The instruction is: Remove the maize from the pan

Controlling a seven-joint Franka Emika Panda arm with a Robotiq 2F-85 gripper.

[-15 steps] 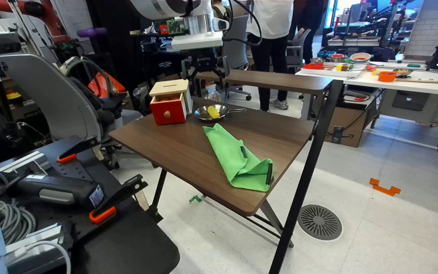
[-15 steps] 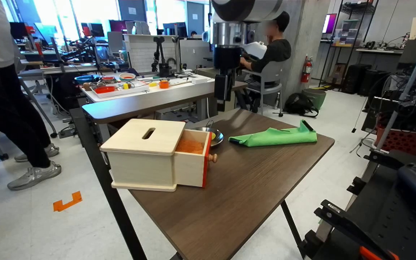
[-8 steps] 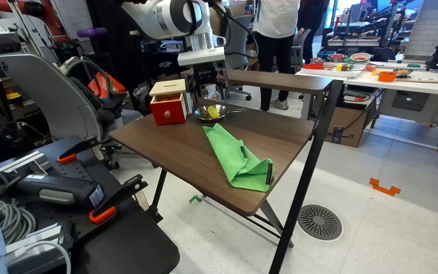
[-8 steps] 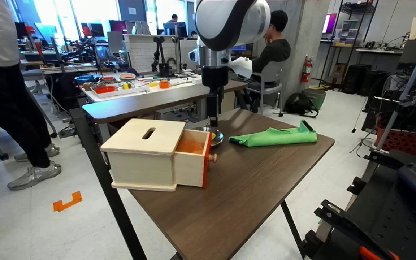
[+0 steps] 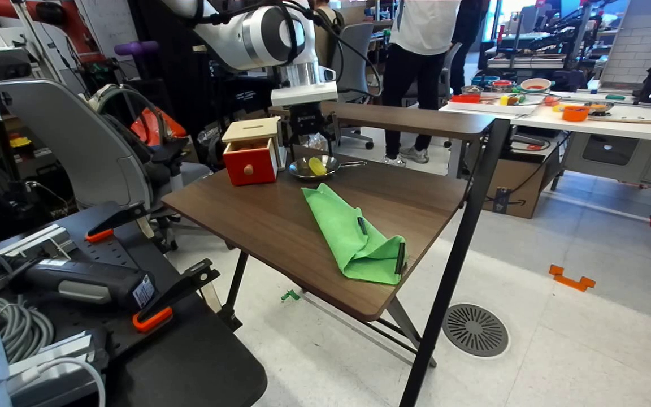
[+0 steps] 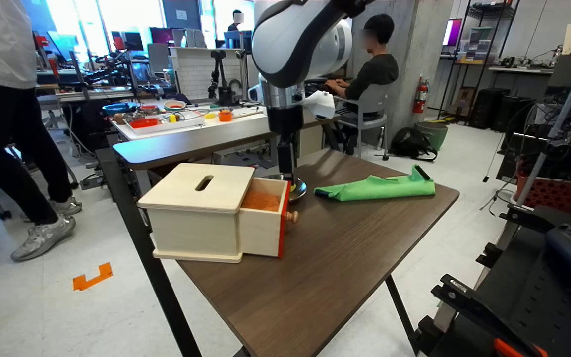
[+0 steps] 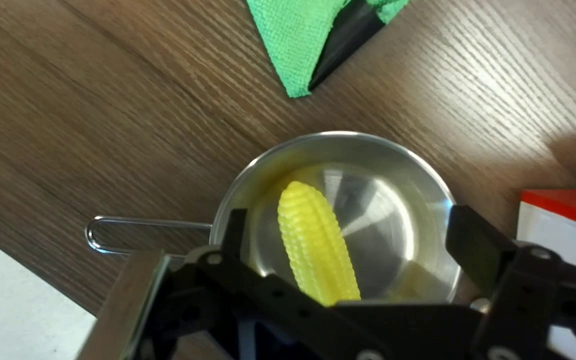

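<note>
1 maize (image 7: 315, 240) in pan (image 7: 380, 237). Open drawer (image 6: 259, 234): orange-coloured inside, contents unclear.

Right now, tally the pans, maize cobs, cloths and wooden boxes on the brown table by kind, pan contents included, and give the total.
Pan: 1
Maize cob, in the pan: 1
Green cloth: 1
Wooden box: 1
Total: 4

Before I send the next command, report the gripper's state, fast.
Gripper: open, holding nothing; its fingers stand wide apart, and the maize lies ungripped in the pan.
</note>
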